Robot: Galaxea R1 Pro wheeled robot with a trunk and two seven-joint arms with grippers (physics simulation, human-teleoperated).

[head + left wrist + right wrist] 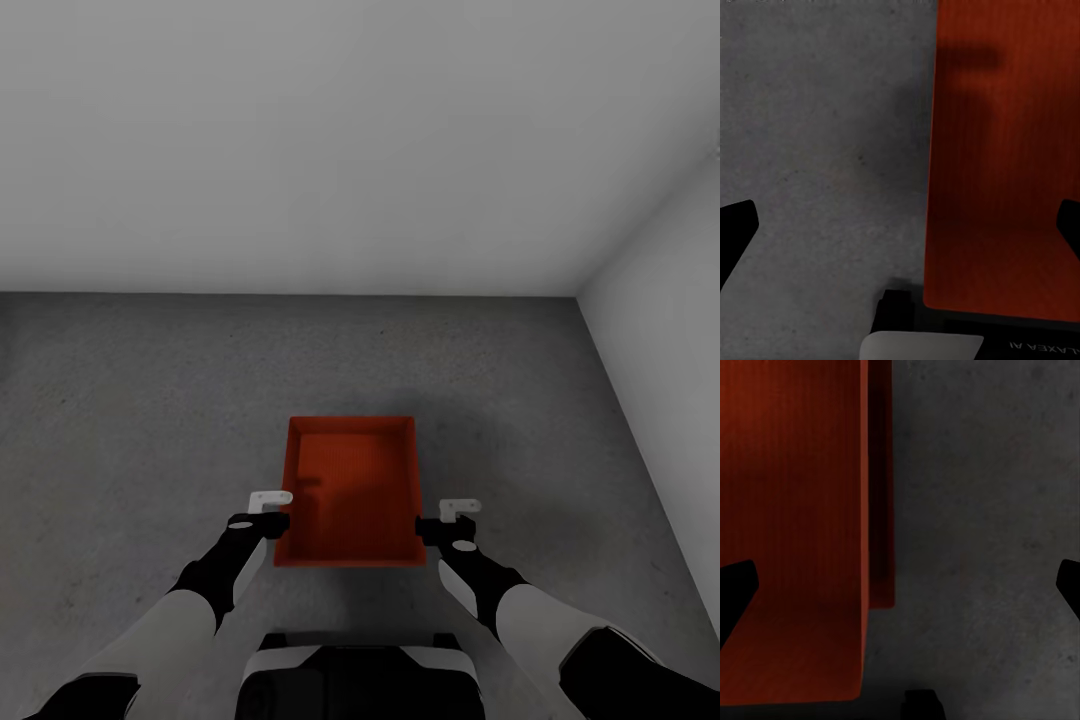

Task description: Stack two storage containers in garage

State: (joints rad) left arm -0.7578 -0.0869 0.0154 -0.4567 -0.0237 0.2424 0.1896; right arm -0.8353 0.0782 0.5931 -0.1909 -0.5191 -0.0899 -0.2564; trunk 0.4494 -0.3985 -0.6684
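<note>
One orange-red storage container (350,490) sits open side up on the dark grey concrete floor (150,420) of the garage, just ahead of my base. My left gripper (270,520) hovers at its near left corner and my right gripper (442,528) at its near right corner. In the left wrist view the left gripper (904,225) is open, its fingers spread on either side of the container's side wall (937,150). The right gripper (904,585) is open the same way beside the other wall (864,510). A darker red strip (881,510) runs along that wall; I cannot tell whether it is a second container underneath.
A plain white wall (350,150) stands about a metre beyond the container, and another white wall (670,350) closes the right side, forming a corner. Bare concrete stretches to the left. My own base (350,680) is directly behind the container.
</note>
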